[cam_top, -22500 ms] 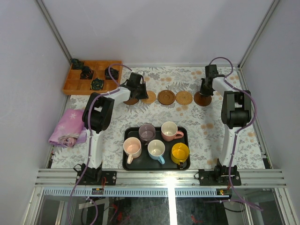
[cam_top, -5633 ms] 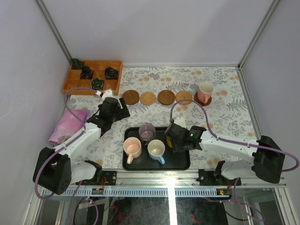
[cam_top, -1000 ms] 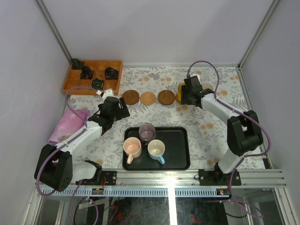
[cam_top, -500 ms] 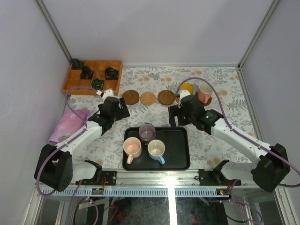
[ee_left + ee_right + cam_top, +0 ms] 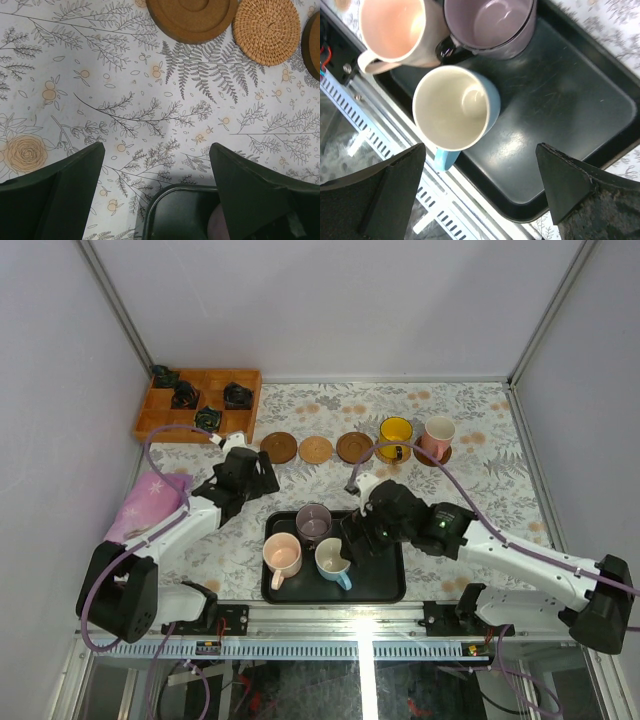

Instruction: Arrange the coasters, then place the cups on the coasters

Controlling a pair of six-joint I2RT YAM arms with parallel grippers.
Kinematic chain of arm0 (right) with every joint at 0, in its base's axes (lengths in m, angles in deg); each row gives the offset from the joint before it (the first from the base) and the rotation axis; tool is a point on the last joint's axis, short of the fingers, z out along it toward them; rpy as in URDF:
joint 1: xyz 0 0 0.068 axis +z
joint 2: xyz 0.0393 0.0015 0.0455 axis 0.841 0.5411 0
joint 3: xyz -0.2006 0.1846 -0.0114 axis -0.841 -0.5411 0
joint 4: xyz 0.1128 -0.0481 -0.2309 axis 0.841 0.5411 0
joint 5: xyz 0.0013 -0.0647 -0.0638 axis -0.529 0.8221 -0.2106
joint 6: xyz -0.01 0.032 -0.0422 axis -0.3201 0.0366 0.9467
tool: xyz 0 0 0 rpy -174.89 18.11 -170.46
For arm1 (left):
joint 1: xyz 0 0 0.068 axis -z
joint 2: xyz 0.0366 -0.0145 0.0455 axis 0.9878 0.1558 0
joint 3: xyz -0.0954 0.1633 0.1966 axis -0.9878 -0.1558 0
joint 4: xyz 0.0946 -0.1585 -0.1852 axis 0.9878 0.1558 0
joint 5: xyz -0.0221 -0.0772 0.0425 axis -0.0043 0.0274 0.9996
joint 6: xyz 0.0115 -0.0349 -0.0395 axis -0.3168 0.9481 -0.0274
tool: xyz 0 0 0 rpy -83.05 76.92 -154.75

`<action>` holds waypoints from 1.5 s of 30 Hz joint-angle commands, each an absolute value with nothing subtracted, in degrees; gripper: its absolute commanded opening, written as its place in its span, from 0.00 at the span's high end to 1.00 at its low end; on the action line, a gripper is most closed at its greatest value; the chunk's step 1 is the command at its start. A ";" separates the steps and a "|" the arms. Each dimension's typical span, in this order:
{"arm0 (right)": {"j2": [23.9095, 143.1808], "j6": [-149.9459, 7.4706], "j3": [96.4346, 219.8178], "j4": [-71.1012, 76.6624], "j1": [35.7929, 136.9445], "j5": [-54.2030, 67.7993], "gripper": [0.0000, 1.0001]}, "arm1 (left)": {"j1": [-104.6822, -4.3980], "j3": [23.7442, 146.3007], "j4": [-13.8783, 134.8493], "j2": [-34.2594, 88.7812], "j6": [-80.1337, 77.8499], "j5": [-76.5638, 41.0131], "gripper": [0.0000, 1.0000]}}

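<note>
Three bare coasters lie in a row: dark [image 5: 279, 447], tan woven [image 5: 317, 449], dark [image 5: 353, 447]. To their right the yellow cup [image 5: 396, 437] and the salmon-pink cup [image 5: 437, 438] each stand on a coaster. The black tray [image 5: 385, 570] holds the peach cup [image 5: 282, 555], mauve cup [image 5: 313, 523] and light blue cup [image 5: 333, 560]. My right gripper [image 5: 357, 533] hovers open over the tray, with the blue cup [image 5: 452, 107] just ahead of its fingers and nothing between them. My left gripper [image 5: 250, 480] hangs open and empty between the coasters [image 5: 191, 17] and the tray's corner [image 5: 182, 210].
A wooden compartment box [image 5: 175, 425] with small black objects sits at the back left. A pink printed cloth [image 5: 150, 505] lies at the left edge under the left arm. The metal rail [image 5: 350, 620] runs along the front, close to the tray.
My right arm has left the yellow cup on its coaster, swung back and up over the tray, and its jaws have opened wide. The left arm has risen and opened its jaws too.
</note>
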State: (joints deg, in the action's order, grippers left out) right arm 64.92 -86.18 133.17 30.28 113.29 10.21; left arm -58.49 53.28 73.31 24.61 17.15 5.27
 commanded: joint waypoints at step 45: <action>77.37 -99.10 137.89 40.90 129.46 22.19 1.00 | -53.69 53.26 74.62 21.65 16.96 8.74 0.14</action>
